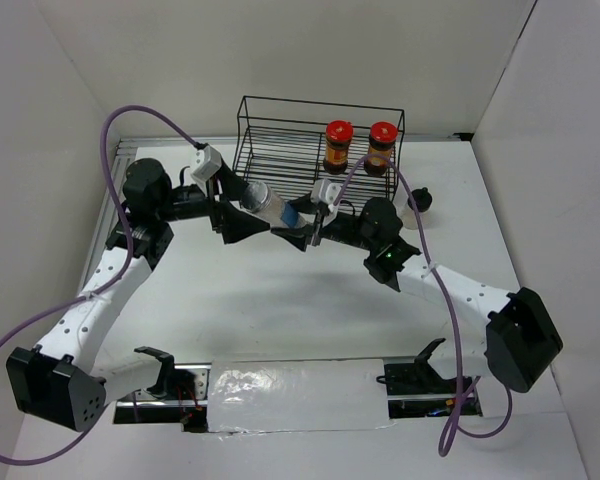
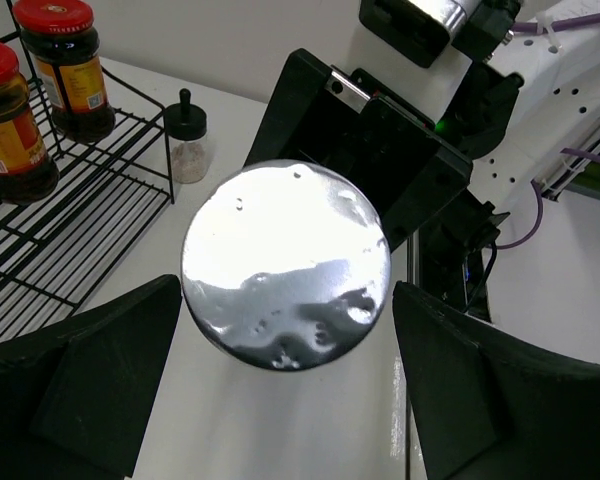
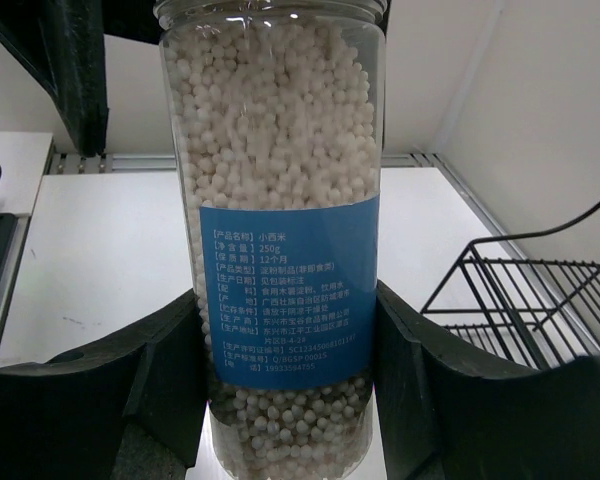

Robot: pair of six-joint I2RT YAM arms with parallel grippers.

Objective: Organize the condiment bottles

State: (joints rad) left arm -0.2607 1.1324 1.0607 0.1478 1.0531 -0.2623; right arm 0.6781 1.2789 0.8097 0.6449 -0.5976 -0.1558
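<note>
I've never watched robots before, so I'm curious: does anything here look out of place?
The clear bottle of white pellets with a blue label is held sideways above the white table, clamped in the right arm's jaws, not in the black wire rack. The small black-capped shaker stands on the table, outside the rack.

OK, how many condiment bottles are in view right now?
4. The left red-capped bottle and right red-capped bottle stand on the rack; the black-capped bottle sits on the table beside it; the blue-label bottle is in the right gripper.
</note>
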